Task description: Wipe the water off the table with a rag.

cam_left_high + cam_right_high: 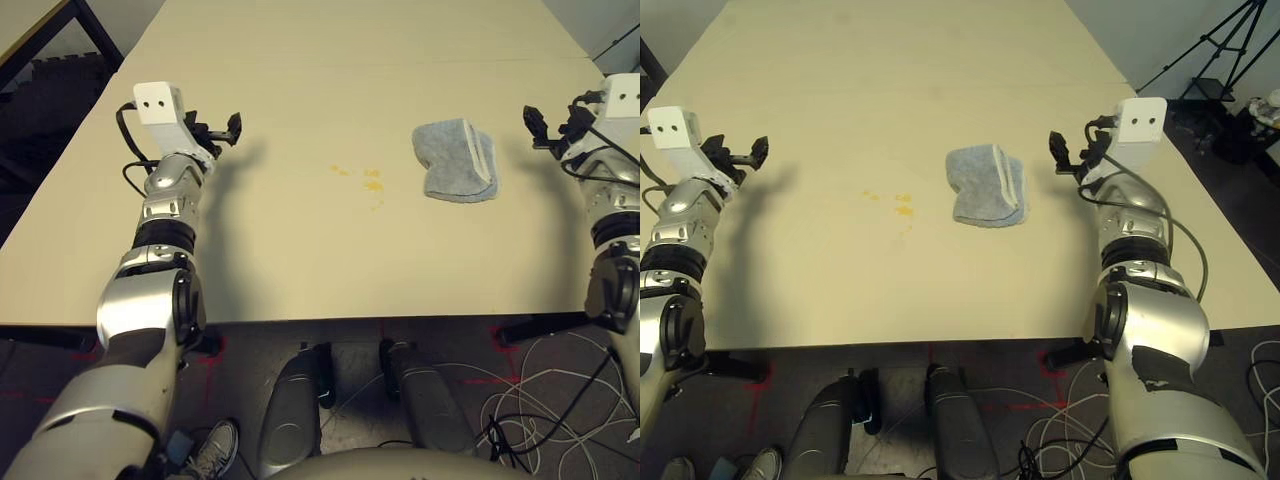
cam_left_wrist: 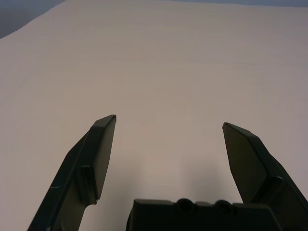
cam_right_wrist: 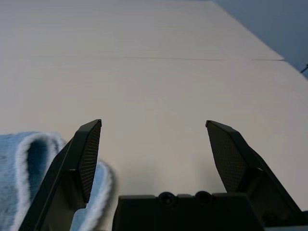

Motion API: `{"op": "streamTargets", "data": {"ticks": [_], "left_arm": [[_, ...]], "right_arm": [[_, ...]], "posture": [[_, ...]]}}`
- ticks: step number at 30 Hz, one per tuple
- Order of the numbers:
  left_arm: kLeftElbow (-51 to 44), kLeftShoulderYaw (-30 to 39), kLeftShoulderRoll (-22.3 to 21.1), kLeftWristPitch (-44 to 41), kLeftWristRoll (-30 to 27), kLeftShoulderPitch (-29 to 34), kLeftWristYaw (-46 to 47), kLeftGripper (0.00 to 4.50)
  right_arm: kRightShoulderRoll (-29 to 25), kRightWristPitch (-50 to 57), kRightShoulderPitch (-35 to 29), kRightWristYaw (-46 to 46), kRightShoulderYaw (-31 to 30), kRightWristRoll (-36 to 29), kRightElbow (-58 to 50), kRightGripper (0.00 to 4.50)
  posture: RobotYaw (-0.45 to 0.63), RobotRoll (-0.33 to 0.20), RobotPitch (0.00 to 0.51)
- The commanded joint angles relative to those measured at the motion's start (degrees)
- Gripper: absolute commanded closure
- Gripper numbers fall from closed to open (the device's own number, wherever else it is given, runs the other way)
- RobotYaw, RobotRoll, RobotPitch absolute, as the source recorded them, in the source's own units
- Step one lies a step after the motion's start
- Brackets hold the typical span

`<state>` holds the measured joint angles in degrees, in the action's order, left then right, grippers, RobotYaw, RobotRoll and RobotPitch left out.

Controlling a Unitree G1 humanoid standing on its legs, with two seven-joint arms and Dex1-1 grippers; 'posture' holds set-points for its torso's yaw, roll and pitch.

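Observation:
The grey-blue rag (image 1: 457,160) lies folded and rumpled on the pale beige table (image 1: 300,260), right of centre, its whitish edge facing right. Small yellowish-orange droplets of water (image 1: 370,179) dot the table just left of the rag. My right gripper (image 1: 548,128) hovers open over the table a short way right of the rag, nothing between its fingers; in the right wrist view the rag (image 3: 29,163) sits beside one finger (image 3: 84,154). My left gripper (image 1: 222,130) hangs open over bare table at the left, well away from the water, and holds nothing (image 2: 168,122).
A faint seam line (image 1: 350,67) crosses the table beyond the rag. A dark-framed table (image 1: 60,25) stands off the far left corner and a tripod (image 1: 1230,40) off the far right. Cables (image 1: 545,390) lie on the floor below the front edge.

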<state>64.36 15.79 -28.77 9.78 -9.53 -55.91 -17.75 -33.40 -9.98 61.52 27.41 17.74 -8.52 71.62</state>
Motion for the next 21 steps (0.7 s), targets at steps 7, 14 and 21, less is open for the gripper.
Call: {"op": "streamTargets", "data": {"ticks": [7, 14, 21], "left_arm": [[-1.43, -1.41, -0.66, -1.93, 0.79, -2.11, -3.42, 0.0], [0.94, -3.27, 0.12, -3.85, 1.44, -6.53, -9.85, 0.0], [0.18, -11.17, 1.01, -10.0, 3.75, -9.81, -34.64, 0.0]], "right_arm": [[-6.57, 19.67, 3.89, 2.66, 4.62, -6.02, -0.67, 0.02], [-12.08, 47.92, 5.22, 16.83, 2.78, -9.28, -3.21, 0.02], [-12.59, 60.53, 4.47, 26.77, -4.17, -6.95, -6.12, 0.02]], "posture": [[-0.03, 0.0, 0.255], [-0.13, 0.0, 0.275], [-0.17, 0.0, 0.272]]}}
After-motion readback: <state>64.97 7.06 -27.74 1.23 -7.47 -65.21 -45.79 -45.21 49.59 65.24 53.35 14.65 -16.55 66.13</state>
